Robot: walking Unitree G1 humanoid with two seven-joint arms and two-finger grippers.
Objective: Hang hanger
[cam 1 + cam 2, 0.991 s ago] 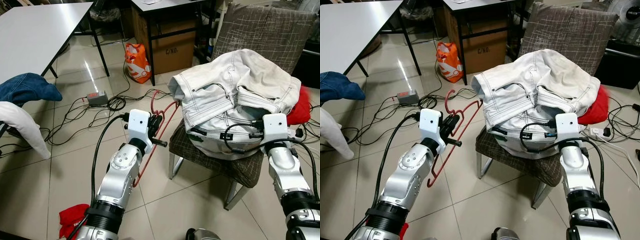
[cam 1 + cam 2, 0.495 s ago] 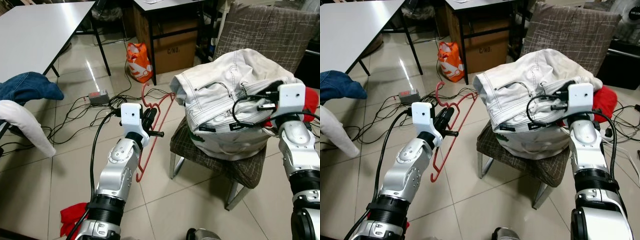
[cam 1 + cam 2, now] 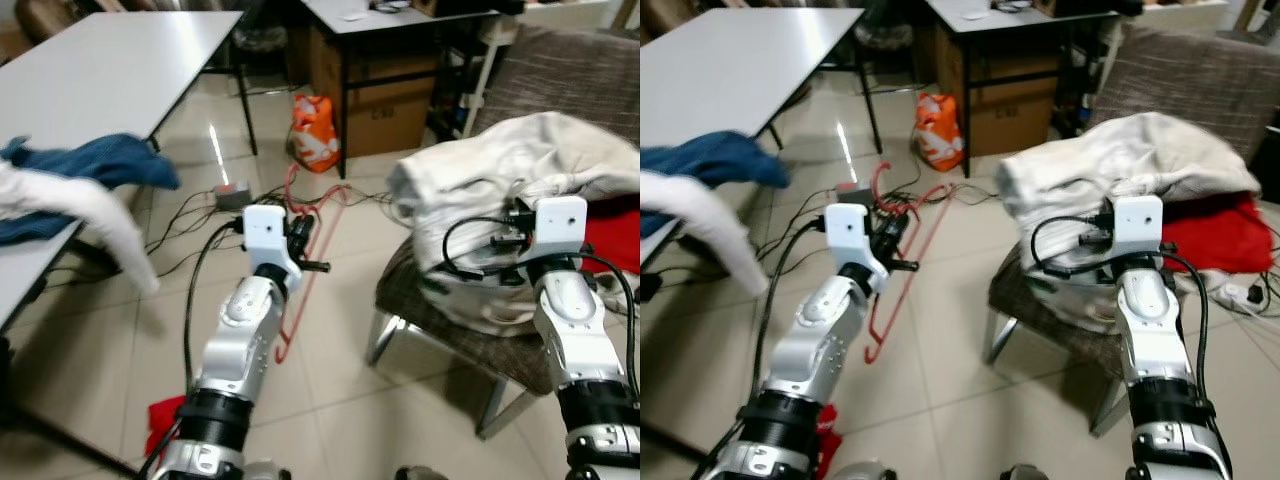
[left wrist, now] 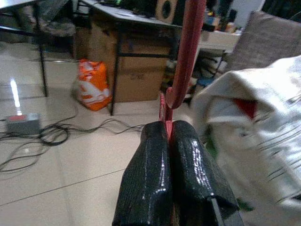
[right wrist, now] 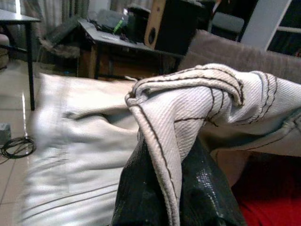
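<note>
Red hanger hangs in the air over the floor, pinched in the left gripper — its two black fingers are pressed together on the thin wire, hook end up. Cables lie on the floor behind it. The right gripper is clamped on a fold of the white trousers — they are heaped on the chair, by its front edge. A red cloth lies beside the trousers on the seat. Blue and white clothes hang off the edge of the table. An orange bag sits by a desk.
</note>
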